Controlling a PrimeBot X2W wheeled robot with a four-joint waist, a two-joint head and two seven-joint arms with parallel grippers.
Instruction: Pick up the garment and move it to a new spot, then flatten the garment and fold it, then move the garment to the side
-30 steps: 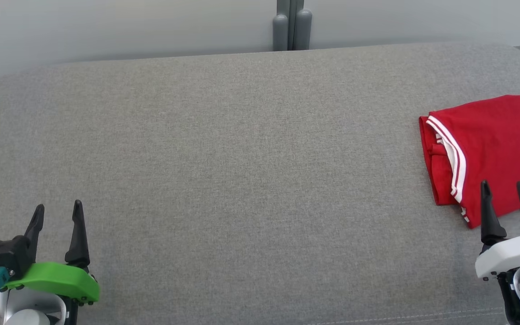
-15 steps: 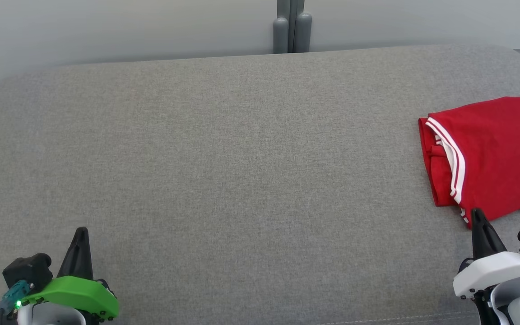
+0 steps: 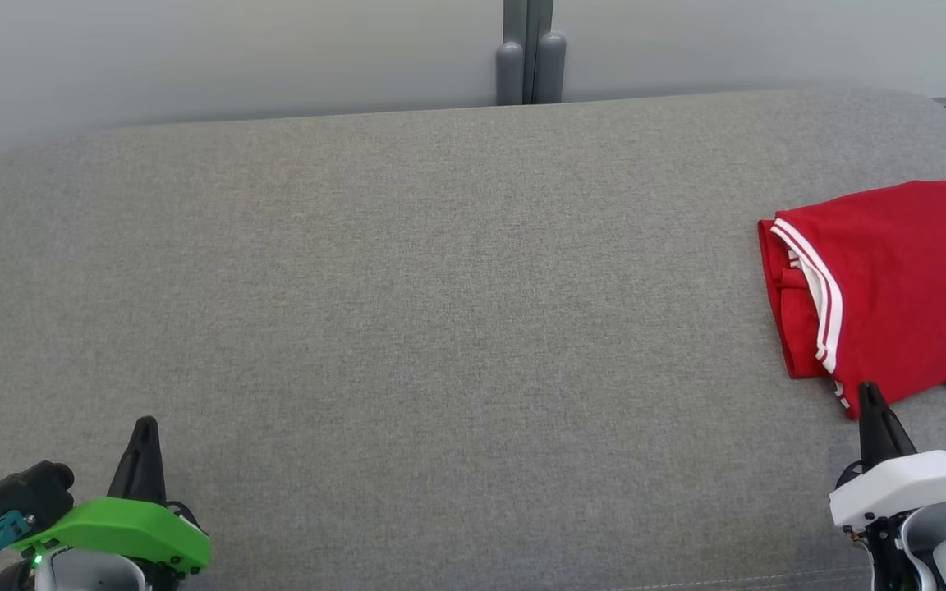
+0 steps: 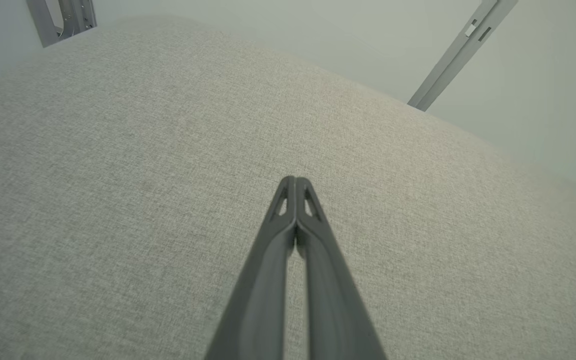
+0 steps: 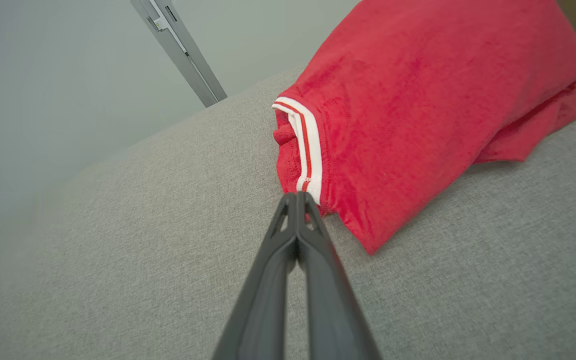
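Observation:
The garment [image 3: 892,279] is red with white-striped trim, folded into a compact stack at the right edge of the grey padded surface [image 3: 440,287]. In the right wrist view the garment [image 5: 408,110] lies just beyond my right gripper [image 5: 297,196], whose two fingers are pressed together with nothing between them. In the head view my right gripper [image 3: 871,398] sits at the lower right, its tip at the garment's near corner. My left gripper [image 3: 144,431] rests at the lower left, far from the garment. Its fingers [image 4: 294,182] are shut and empty over bare fabric.
A pale wall runs behind the surface, with a grey upright post [image 3: 529,49] at its middle. The same kind of post [image 5: 178,47] shows in the right wrist view. The surface's front seam [image 3: 727,579] lies near my arms.
Both grippers have gone from open to shut and drawn back toward the near edge. The head camera has shifted slightly. The garment has stayed where it lay.

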